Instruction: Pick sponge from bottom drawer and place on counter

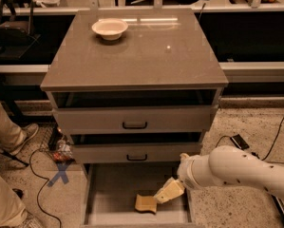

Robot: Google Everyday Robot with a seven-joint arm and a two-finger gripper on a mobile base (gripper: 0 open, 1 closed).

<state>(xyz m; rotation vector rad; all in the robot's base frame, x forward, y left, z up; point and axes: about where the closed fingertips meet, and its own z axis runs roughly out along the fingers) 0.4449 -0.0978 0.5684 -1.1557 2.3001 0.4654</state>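
The sponge [146, 203], a small tan curled block, lies on the grey floor of the open bottom drawer [114, 189], near its front middle. My gripper [164, 194] reaches down into the drawer from the right on a white arm, its cream tip right at the sponge's right edge. The counter [146, 56] is the glossy grey-brown top of the cabinet, above the two upper drawers.
A cream round bowl [109, 28] sits at the counter's back left. A person's legs [4, 127] and cables lie on the floor left of the cabinet. A blue tape cross [60, 174] marks the floor. A black cable and box [240, 141] lie at the right.
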